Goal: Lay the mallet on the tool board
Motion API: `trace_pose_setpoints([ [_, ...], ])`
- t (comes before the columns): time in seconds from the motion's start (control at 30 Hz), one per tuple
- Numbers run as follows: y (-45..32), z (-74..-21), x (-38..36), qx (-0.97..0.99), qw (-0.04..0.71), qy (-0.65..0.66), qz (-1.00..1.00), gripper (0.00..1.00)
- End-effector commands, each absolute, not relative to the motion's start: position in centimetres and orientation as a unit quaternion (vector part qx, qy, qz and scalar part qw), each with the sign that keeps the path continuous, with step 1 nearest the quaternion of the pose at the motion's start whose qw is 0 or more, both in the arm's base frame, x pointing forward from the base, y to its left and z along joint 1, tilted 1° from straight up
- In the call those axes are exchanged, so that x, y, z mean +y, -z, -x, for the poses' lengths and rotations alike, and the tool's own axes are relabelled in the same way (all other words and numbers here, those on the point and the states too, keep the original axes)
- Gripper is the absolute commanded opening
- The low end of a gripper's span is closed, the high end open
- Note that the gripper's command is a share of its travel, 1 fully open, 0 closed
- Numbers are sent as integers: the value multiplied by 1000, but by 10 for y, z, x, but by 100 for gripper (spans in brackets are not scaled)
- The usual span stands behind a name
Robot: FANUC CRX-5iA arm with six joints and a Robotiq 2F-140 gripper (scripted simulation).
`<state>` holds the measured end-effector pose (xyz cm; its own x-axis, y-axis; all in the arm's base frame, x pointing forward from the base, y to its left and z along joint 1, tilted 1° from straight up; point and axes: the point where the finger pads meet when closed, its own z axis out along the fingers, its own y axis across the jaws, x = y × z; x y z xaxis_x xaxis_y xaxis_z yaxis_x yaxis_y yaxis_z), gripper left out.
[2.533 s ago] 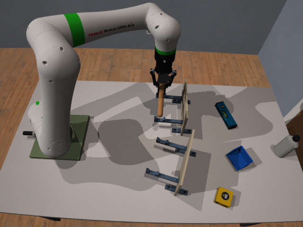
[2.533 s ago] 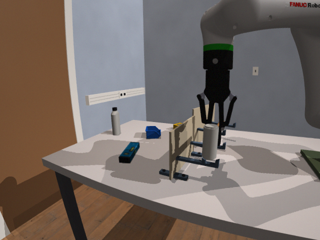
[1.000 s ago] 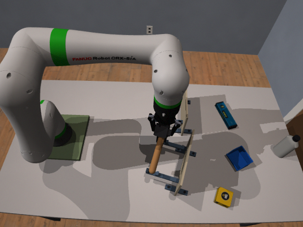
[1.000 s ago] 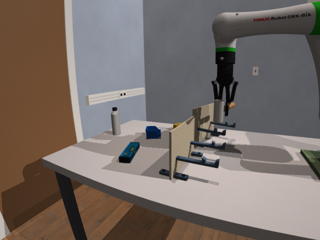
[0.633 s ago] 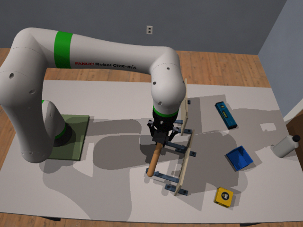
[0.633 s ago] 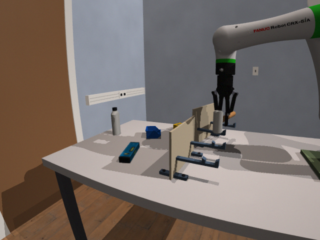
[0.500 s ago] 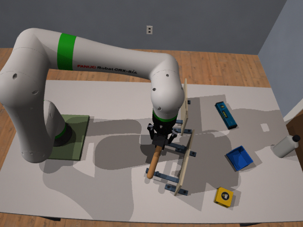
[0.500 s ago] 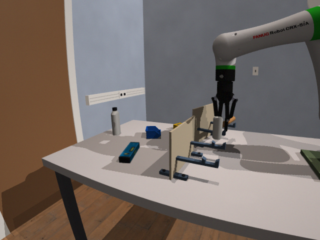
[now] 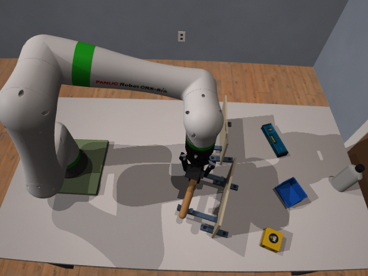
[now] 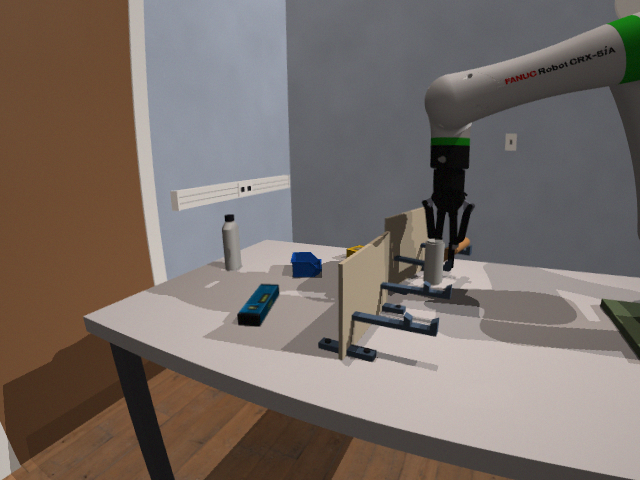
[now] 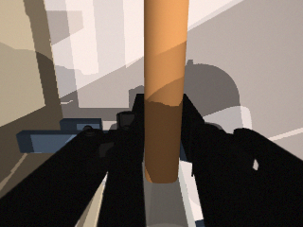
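Note:
My gripper (image 9: 194,175) is shut on the mallet's orange wooden handle (image 9: 186,197), close to the head. The handle runs along the front of the nearer tan tool board (image 9: 224,199), over its two blue arms (image 9: 215,179) (image 9: 196,214), and its free end lies at the tip of the lower arm. In the side view, the grey head (image 10: 434,260) hangs below my gripper (image 10: 445,253), just past the upper arm and between the two boards. I cannot tell whether the handle touches the arms. The wrist view shows the handle (image 11: 163,95) between my black fingers.
A second tan board (image 9: 224,130) with blue arms stands just behind. A blue level (image 9: 274,140), a blue bin (image 9: 290,192), a yellow box (image 9: 272,239) and a grey bottle (image 9: 346,177) lie to the right. The arm's green base plate (image 9: 85,166) is at the left.

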<state>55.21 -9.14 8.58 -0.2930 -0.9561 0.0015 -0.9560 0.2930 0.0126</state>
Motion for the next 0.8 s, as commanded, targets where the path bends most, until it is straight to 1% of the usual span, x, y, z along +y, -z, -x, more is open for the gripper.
trace_pose_setpoints([
  [0.0,-84,-553,-92,-804,4,4,-595,10],
  [0.5,-83,-553,-92,-804,4,4,-595,10],
  [0.53,-83,-553,-92,-804,4,4,-595,100],
  [0.77,-83,-553,-92,-804,4,4,-595,100],
])
